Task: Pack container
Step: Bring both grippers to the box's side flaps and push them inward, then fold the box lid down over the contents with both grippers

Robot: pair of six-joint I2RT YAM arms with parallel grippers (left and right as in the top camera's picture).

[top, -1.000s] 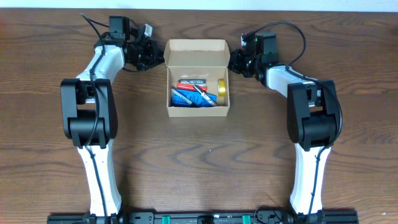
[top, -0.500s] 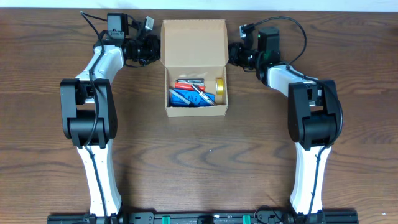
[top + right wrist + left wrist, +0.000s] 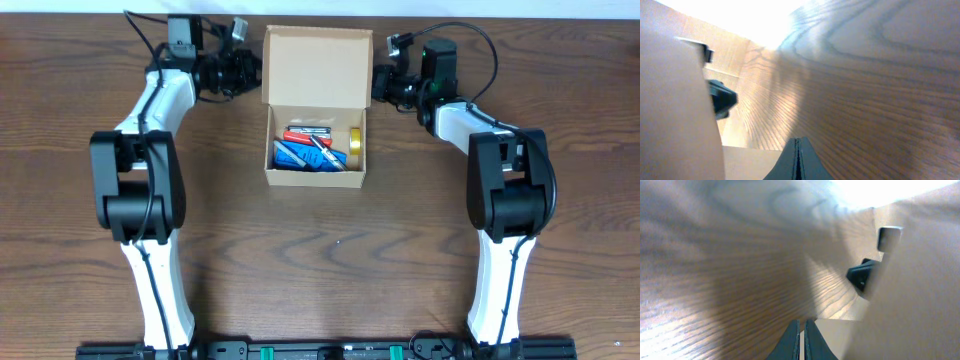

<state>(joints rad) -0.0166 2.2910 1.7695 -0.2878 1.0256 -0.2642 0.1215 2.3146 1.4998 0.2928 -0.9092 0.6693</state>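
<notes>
The container, a small tan cardboard box, sits open at the table's far middle. Its flap lid stands raised behind it. Inside lie blue items, a red marker and a yellow tape roll. My left gripper is at the lid's left edge, shut on a thin cardboard side flap. My right gripper is at the lid's right edge, shut at the lid's other side flap. The lid fills the right of the left wrist view and the left of the right wrist view.
The wooden table lies bare in front of the box. Its far edge runs just behind both grippers. Each arm's cable loops above its wrist.
Both grippers have moved toward the table's far edge and the lid has swung up with them, showing more of its inner face. The box has stayed in place.
</notes>
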